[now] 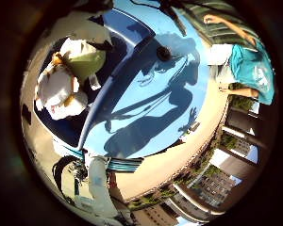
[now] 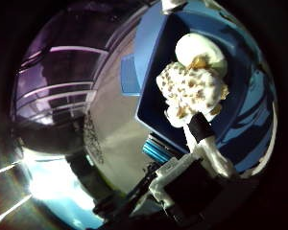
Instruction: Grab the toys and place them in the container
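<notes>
Toys in the blue bin, our hand above them

In the little finger side view, we see a white spotted toy (image 1: 59, 92) and a pale green toy (image 1: 87, 61) lying together in the dark blue bin (image 1: 104, 101), which sits on a round blue table (image 1: 179, 103). In the thumb side view, our hand (image 2: 201, 163) reaches a white finger toward the spotted toy; we cannot tell if our fingers hold anything.
</notes>
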### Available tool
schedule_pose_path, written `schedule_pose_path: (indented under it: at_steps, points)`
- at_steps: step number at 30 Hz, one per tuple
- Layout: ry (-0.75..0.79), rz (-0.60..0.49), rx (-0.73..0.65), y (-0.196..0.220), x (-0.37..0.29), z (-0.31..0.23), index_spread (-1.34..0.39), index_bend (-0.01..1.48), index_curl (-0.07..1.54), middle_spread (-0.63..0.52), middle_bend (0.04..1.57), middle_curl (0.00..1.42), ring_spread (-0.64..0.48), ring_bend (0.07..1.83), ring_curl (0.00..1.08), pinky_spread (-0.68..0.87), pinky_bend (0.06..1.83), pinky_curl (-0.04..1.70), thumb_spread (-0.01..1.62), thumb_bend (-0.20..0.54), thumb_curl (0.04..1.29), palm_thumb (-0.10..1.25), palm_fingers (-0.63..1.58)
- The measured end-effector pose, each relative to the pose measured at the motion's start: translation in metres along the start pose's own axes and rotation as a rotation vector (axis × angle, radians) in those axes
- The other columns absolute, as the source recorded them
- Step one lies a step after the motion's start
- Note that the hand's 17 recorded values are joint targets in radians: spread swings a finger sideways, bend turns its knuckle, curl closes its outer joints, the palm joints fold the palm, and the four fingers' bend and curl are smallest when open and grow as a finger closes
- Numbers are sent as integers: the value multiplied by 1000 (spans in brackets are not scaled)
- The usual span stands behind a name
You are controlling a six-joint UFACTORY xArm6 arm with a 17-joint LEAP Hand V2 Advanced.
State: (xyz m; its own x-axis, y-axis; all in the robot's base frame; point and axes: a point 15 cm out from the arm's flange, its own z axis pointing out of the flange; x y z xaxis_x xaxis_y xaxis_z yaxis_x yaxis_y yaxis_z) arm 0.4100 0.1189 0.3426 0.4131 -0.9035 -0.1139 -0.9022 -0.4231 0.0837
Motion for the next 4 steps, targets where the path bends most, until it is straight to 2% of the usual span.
schedule_pose_path:
  at_steps: [4]
  points:
    - [-1,16,0,15,12,-40,-451,129,479,103,152,357,326,466,296,468,900,316,1126,-28,461,707,-106]
